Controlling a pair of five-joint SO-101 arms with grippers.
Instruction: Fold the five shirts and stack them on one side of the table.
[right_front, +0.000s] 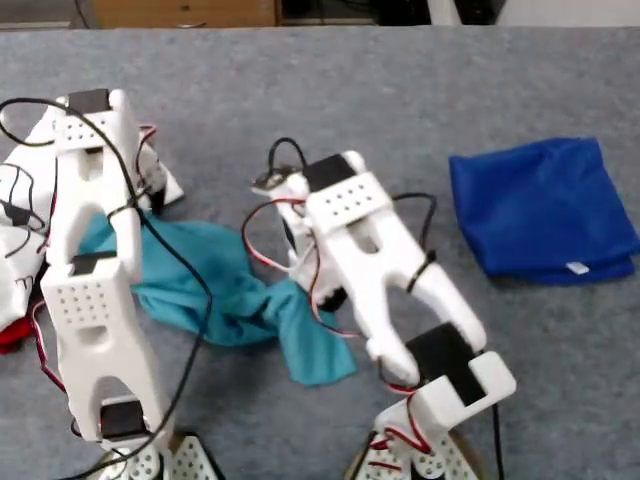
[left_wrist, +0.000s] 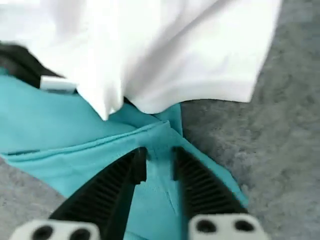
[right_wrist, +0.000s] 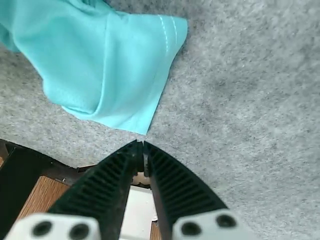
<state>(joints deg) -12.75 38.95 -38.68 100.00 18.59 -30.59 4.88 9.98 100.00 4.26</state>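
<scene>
Teal shirt (right_front: 230, 290), the garment in hand, lies crumpled and unfolded on the left half of the table (right_front: 400, 90), nearer the near edge than the far one. One loose corner trails toward the near edge.

Left gripper (left_wrist: 159, 162) hangs just above a hemmed fold of the teal shirt. Its fingers (left_wrist: 125, 175) are narrowly parted and grasp nothing.

Right gripper (right_wrist: 140, 150) sits just beside the trailing corner, close to the near edge. Its jaws are pressed together on nothing.

White shirt (right_front: 20, 200) overlaps the teal one at the left edge, with a red garment (right_front: 10, 335) beneath it. Blue shirt (right_front: 540, 205) lies folded near the right edge, well apart from the rest.

Judged step: one shirt appears folded and set aside, and the teal one is being taken up for spreading, so the task is at an early stage.

Next move calls for each gripper to pinch a separate corner or hem. The right jaws must open first. The cloth can then be drawn flat, clear of the white shirt, before any fold is made.
</scene>
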